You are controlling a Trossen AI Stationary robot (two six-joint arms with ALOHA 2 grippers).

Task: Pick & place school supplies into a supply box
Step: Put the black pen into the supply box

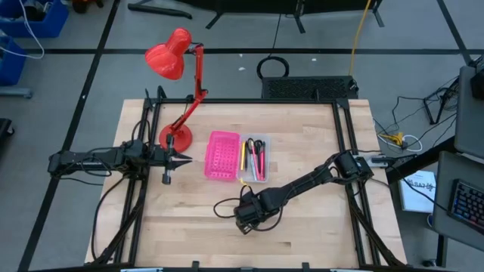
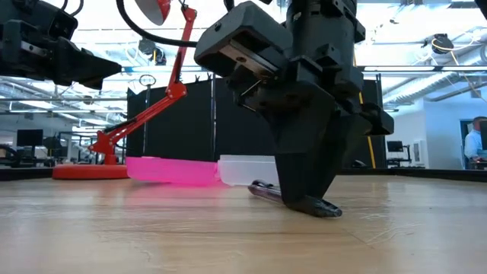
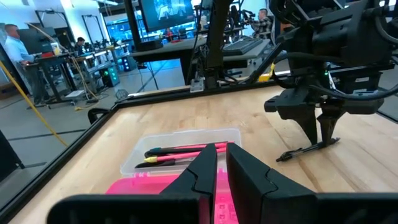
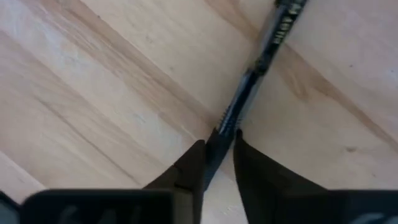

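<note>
The left gripper (image 1: 181, 159) waits at the table's left side, just beside the lamp (image 1: 180, 134) base, with its fingers drawn narrow and nothing between them. It points toward the trays without touching them — a sensible parking spot, judging by the layout, since it keeps that arm out of the other's way.

Next comes the pink tray (image 1: 221, 156), a perforated bin that is not the target, and touching its right side stands the box (image 1: 260, 142), clear plastic. The left wrist view shows black, yellow and pink pens (image 3: 180, 152) already lying lengthwise in the box, so part of the job looks done.

Nearer the front edge, right of centre, the right gripper (image 1: 246, 218) is down at the wood with its arm stretched in from the right. Its fingers (image 4: 186, 171) are narrowed around one end of a dark pen (image 4: 258, 59) that lies flat on the table (image 1: 318, 234), well apart from the box. The low view shows the fingertips at the board — likely because so thin a thing can only be caught from the very surface. Whether the pads truly pinch the pen yet cannot be told; the grip is at the tip, so the pen may droop when lifted.
</note>
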